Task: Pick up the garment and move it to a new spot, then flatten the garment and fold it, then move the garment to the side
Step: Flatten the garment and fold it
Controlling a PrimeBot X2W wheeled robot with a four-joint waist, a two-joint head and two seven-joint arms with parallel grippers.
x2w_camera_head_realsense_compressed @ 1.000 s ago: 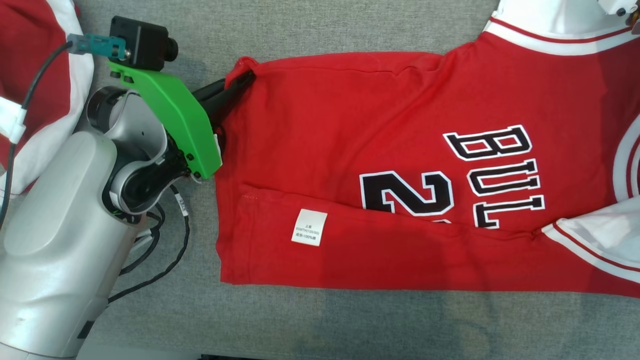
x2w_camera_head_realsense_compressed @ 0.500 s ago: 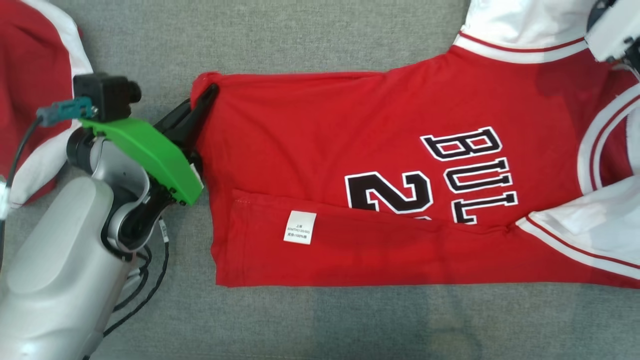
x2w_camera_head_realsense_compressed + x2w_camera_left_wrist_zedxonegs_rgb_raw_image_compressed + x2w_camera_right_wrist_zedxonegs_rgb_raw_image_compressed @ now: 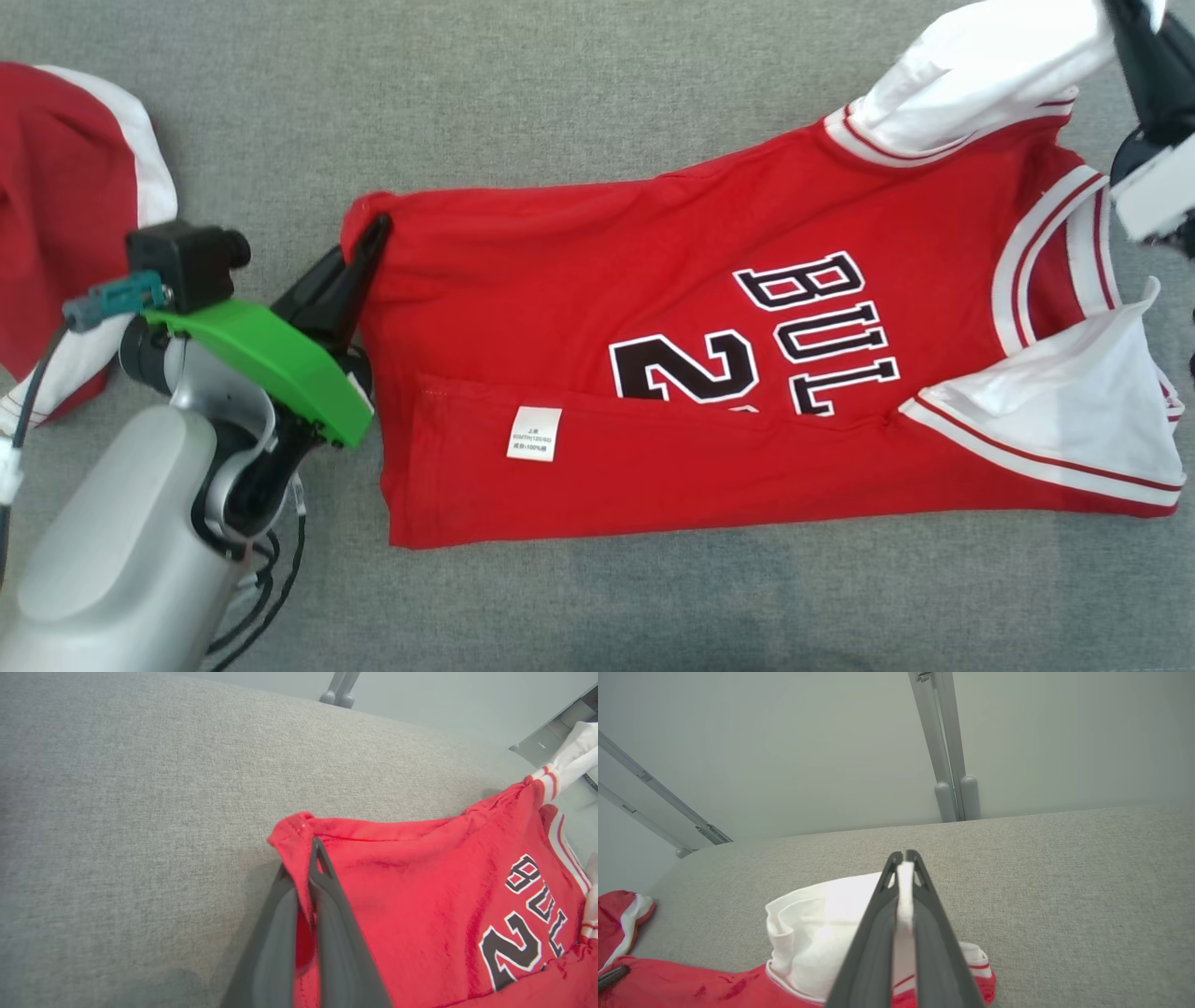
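Far left: you have a second red-and-white garment (image 3: 65, 215) bunched at the left edge of the grey fabric surface (image 3: 560, 93).
Left gripper (image 3: 373, 233): your jaws are pressed together on the jersey's far left hem corner.
Jersey (image 3: 607, 308): your red basketball jersey lies mostly flat across the middle, with its near edge folded over and a white care label (image 3: 534, 434) showing.
Right gripper (image 3: 903, 858): your jaws pinch the jersey's white sleeve fabric at the far right, and that fabric is raised off the surface.
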